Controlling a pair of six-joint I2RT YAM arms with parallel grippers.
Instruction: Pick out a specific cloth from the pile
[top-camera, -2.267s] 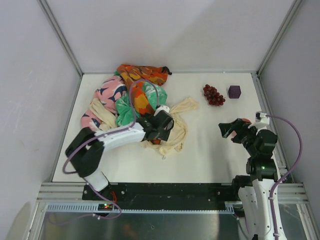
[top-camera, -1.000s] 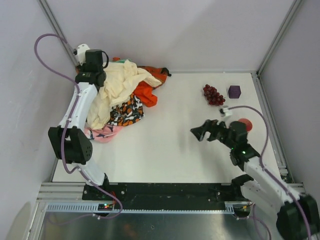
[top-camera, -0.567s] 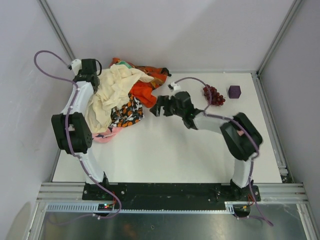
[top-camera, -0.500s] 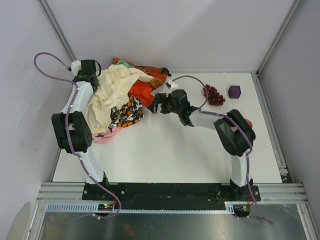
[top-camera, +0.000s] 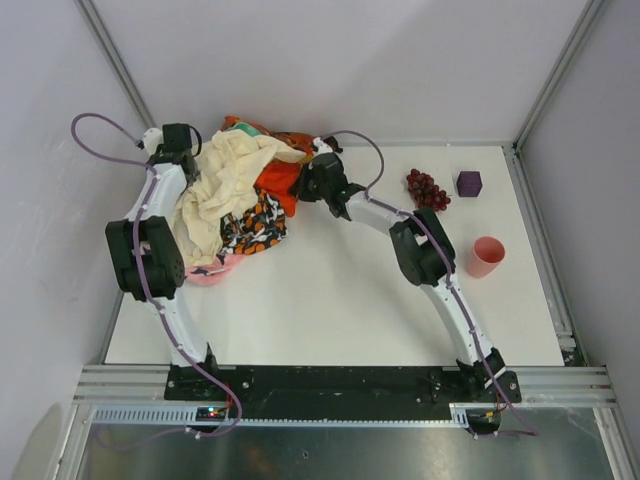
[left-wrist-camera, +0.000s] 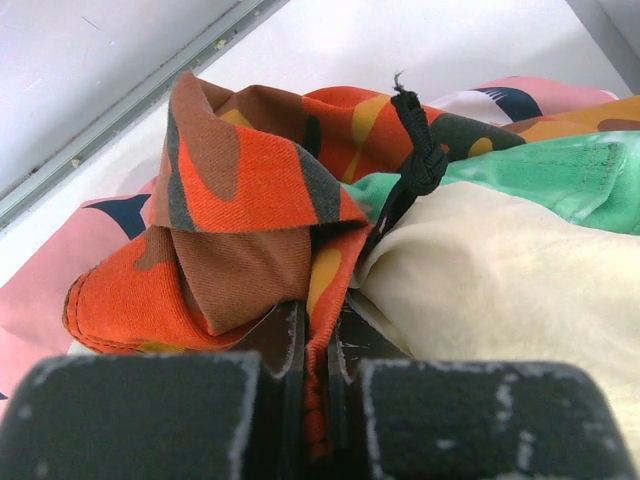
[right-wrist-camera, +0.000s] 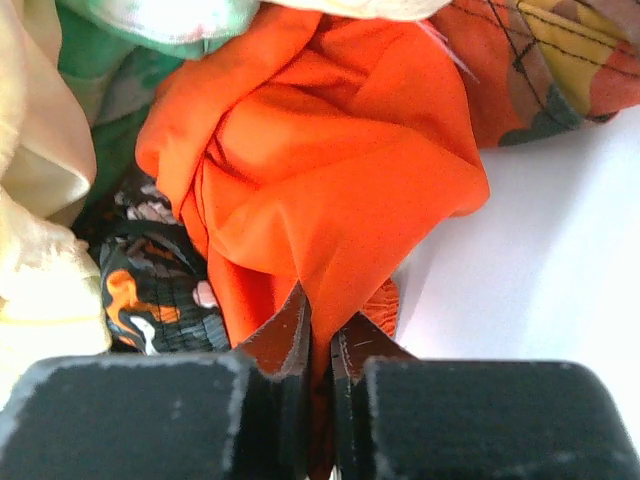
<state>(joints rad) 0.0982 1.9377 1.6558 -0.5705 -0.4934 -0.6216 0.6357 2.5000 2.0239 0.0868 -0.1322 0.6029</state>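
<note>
The pile (top-camera: 228, 200) of cream, patterned and pink cloths lies at the back left of the table. The cloth (top-camera: 279, 183), plain bright orange-red, shows at the pile's right side. My right gripper (top-camera: 306, 186) is shut on a fold of the cloth (right-wrist-camera: 320, 170), which is pinched between the jaws of the right gripper (right-wrist-camera: 318, 335). My left gripper (top-camera: 177, 143) is at the pile's back left corner. In the left wrist view the left gripper (left-wrist-camera: 316, 325) is shut on the edge of an orange camouflage cloth (left-wrist-camera: 240, 200), next to a cream cloth (left-wrist-camera: 480, 260).
A bunch of dark red grapes (top-camera: 427, 189), a purple cube (top-camera: 468, 183) and a pink cup (top-camera: 487, 256) stand on the right half of the white table (top-camera: 330, 290). An orange-black-white patterned cloth (right-wrist-camera: 150, 290) lies just left of the right fingers. Metal frame posts border the back corners.
The right arm has swung left across the table to the pile and its jaws have shut on the orange-red cloth. The left gripper has stayed shut at the back left.
</note>
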